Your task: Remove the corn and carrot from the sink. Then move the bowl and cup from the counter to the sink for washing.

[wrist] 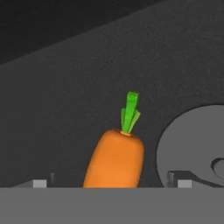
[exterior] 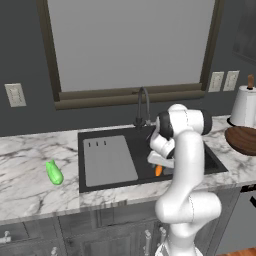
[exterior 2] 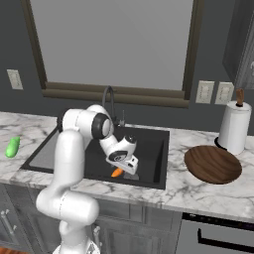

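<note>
The orange carrot [wrist: 114, 159] lies on the black floor of the sink [exterior: 134, 145], its green top pointing away from the hand. My gripper [wrist: 111, 183] is open low over it, one fingertip on each side and neither touching. From the base, the gripper [exterior: 161, 164] sits just above the carrot [exterior: 158, 171], at the basin's front. The green corn [exterior: 54, 172] rests on the marble counter [exterior: 30, 155] left of the sink. The brown wooden bowl [exterior 2: 212, 163] stands on the counter to the right. The cup is out of view.
A grey drainboard panel [exterior: 107, 160] covers the sink's left half, and the dark faucet [exterior: 143, 105] rises behind the basin. The round drain [wrist: 197, 140] is beside the carrot. A paper towel roll [exterior 2: 233, 126] stands behind the bowl.
</note>
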Controlling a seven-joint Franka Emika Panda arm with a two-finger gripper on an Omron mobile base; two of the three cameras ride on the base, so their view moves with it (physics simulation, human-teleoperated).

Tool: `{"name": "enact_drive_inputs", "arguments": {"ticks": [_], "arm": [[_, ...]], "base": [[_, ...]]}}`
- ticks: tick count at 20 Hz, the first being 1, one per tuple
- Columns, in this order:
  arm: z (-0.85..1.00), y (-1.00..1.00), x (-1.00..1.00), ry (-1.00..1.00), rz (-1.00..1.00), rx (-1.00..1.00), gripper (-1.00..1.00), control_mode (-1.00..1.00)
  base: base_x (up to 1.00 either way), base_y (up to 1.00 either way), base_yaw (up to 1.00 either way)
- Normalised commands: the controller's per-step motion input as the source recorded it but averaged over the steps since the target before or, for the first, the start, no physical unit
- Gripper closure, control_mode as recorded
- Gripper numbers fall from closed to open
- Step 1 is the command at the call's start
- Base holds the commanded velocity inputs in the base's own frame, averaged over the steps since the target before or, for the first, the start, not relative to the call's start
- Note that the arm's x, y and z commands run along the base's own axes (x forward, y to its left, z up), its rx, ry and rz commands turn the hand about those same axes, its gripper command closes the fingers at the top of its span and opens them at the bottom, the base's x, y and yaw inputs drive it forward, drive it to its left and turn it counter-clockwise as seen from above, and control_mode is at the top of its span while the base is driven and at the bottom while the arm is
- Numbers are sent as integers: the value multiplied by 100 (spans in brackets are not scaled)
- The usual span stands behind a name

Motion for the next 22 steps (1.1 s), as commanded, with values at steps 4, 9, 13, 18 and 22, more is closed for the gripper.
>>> {"name": "enact_drive_inputs", "arguments": {"ticks": [4, 9, 13, 18, 22], "arm": [[-21, 0, 7, 0, -1, 0, -100, -100], [-20, 0, 4, 0, -1, 0, -100, -100], [-19, 0, 4, 0, -1, 0, -100, -100], [-19, 3, 4, 0, 0, 0, 100, -100], [-20, 7, 0, 4, 0, 0, 100, -100]], "base": [[0, 0, 0], [0, 0, 0], [0, 0, 0], [0, 0, 0], [0, 0, 0]]}}
